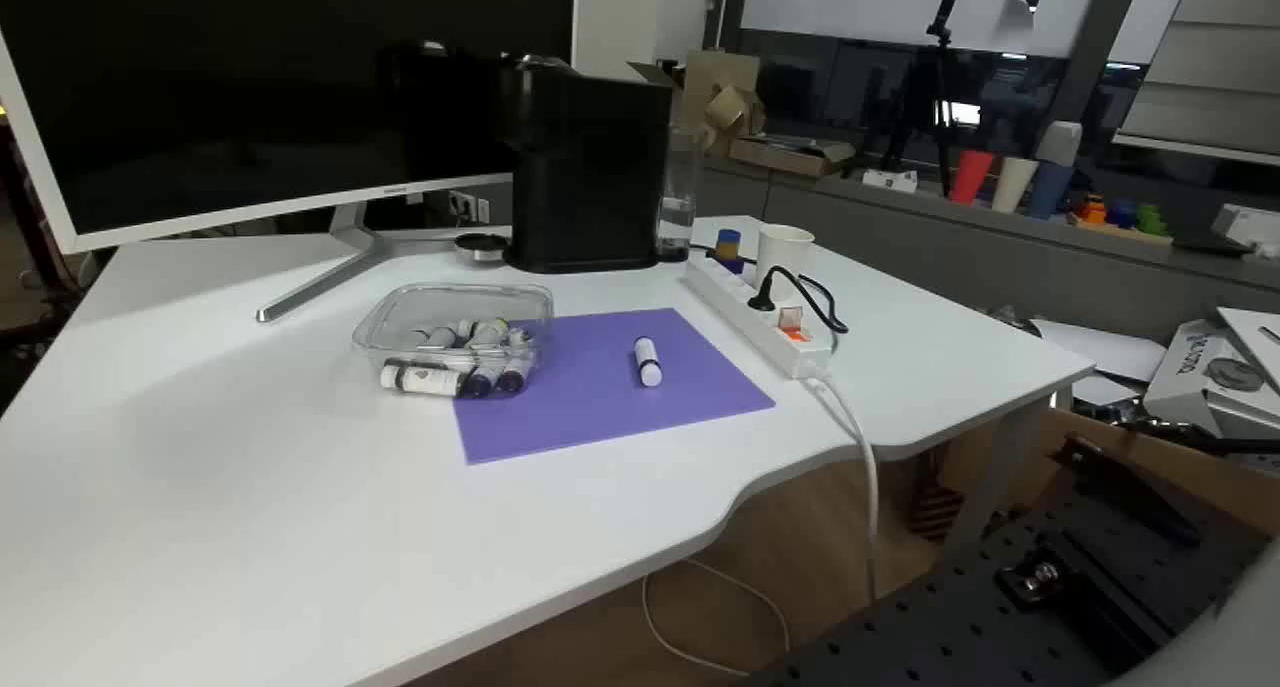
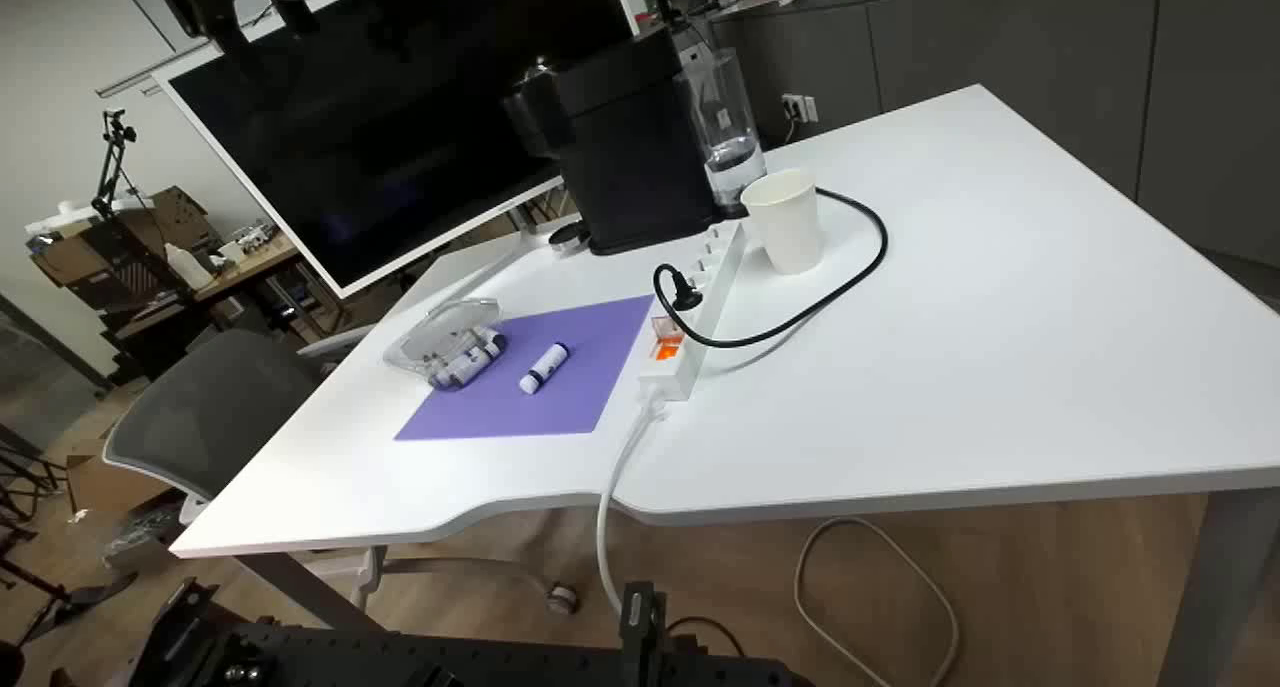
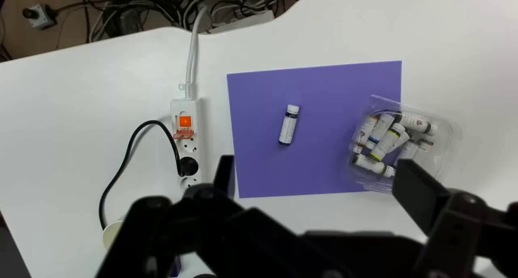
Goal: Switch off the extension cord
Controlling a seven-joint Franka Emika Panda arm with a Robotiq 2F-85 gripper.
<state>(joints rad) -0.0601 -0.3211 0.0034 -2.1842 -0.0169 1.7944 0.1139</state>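
Observation:
The extension cord is a long white power strip, seen in both exterior views [image 1: 735, 302] [image 2: 712, 312] and at the left of the wrist view [image 3: 197, 148]. Its orange switch [image 3: 185, 121] sits at the cable end, with a reddish clear flap [image 3: 183, 135] standing open beside it. I cannot tell whether the switch is lit. A black plug [image 3: 188, 166] is in a socket. My gripper [image 3: 315, 181] is open and empty, high above the table, with the strip beyond its left finger. It hides the strip's far end. It also shows at the top left in an exterior view [image 2: 268, 29].
A small white bottle [image 3: 288, 125] lies on a purple sheet [image 3: 259, 108]. A clear tub [image 3: 443, 148] of similar bottles overlaps the sheet. A paper cup [image 2: 783, 222] stands beside the strip. The black plug's cord [image 2: 800, 317] loops nearby. A black machine [image 1: 595, 167] and a monitor [image 1: 250, 87] stand behind.

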